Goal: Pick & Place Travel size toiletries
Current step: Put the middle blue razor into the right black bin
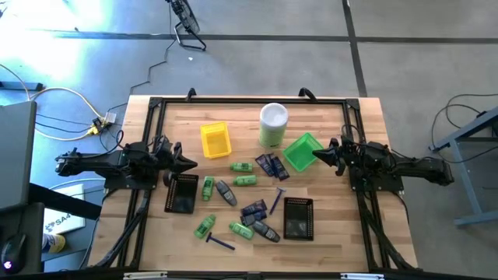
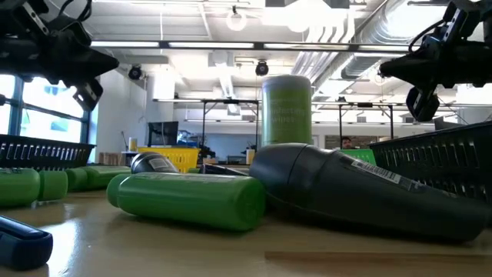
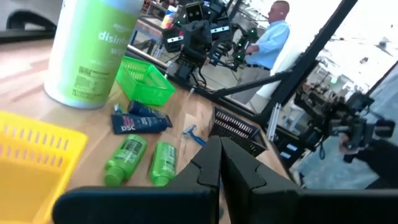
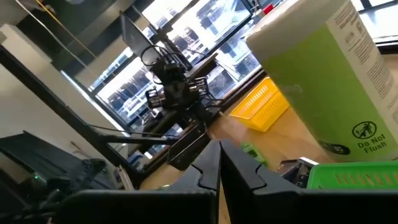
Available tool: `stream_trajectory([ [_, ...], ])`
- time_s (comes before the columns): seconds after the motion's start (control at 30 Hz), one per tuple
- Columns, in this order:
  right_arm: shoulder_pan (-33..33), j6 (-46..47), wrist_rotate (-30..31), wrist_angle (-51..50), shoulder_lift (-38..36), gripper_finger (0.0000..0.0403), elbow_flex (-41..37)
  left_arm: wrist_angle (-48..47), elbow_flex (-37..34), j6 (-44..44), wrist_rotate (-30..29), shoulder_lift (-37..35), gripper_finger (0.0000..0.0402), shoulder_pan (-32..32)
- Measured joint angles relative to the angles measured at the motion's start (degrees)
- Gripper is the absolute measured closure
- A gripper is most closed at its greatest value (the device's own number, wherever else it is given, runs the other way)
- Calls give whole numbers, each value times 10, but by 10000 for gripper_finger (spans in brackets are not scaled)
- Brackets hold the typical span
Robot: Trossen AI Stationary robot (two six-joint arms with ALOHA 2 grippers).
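The toiletries lie scattered on the middle of the table. There are bright green bottles, dark grey oval pieces, navy packets and purple razors. In the low view a green bottle and a grey piece lie on their sides up close. My left gripper is shut and empty, raised over the table's left part near the yellow tray. My right gripper is shut and empty, raised beside the green tray.
A yellow tray, a green tray and a tall pale-green canister with a white lid stand toward the far edge. Black mesh trays sit at left and right. A person is in the room beyond.
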Motion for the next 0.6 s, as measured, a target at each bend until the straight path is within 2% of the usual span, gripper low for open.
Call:
stream_trajectory([
  [0.4,0,-4,10,0,0,401,0,-1,0,-26,-2,0,398,0],
  [0.6,0,-53,10,0,0,401,0,-2,0,4,-2,0,398,0],
])
